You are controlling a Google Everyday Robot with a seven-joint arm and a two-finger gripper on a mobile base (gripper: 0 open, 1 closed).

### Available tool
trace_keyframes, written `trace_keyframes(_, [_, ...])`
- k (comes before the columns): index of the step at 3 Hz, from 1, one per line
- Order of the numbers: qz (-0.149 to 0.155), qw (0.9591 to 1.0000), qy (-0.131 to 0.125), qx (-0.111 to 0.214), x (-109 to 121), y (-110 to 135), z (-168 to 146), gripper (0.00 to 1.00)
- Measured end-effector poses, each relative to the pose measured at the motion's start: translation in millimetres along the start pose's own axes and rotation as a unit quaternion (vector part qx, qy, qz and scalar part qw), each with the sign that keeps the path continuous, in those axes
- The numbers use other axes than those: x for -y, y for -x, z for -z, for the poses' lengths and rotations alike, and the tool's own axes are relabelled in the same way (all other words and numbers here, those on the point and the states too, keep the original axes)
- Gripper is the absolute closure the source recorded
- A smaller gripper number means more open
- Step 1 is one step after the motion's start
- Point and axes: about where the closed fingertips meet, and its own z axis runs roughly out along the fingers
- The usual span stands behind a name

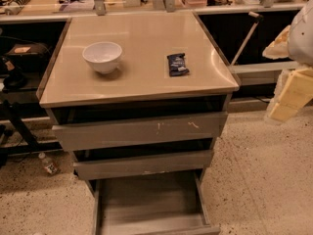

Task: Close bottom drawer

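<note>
Since it stands pulled far out of the cabinet, the bottom drawer (149, 202) is item one: the lowest and narrowest of three, grey box interior showing, nothing visible inside, front panel low at the bottom edge of the view. Status: not yet closed; I judge the task barely begun.

Item two: middle drawer (144, 164), directly above, front standing slightly proud of the cabinet with a dark gap over it. It overhangs the rear of the open box, so a push is better aimed at the low front panel than from above.

Item three: top drawer (142, 130), widest, pale scratch marks on its front, likewise a little ajar.

Item four: cabinet top (146, 82), beige, glossy. On it a white bowl (102, 57) at left and a dark packet (177, 64) at right, well apart, both back from the front edge. I expect them to sit undisturbed by a gentle shove below.

Item five: small bottle (49, 164) lying on the speckled floor, left of the cabinet, off the drawer's line of travel.

Item six: my gripper (289, 98), the pale blocky end at the right edge, raised higher than the cabinet top, well apart from the bottom drawer and touching nothing. Open or closed: open. It must come down and in front of the panel before pushing.
</note>
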Motion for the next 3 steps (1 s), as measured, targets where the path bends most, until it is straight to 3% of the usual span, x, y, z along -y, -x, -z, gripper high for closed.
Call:
trace_keyframes(1, [0.000, 1.0000, 0.000, 0.000, 0.0, 0.0, 0.0, 0.00])
trace_keyframes(3, [0.000, 1.0000, 0.000, 0.000, 0.0, 0.0, 0.0, 0.42])
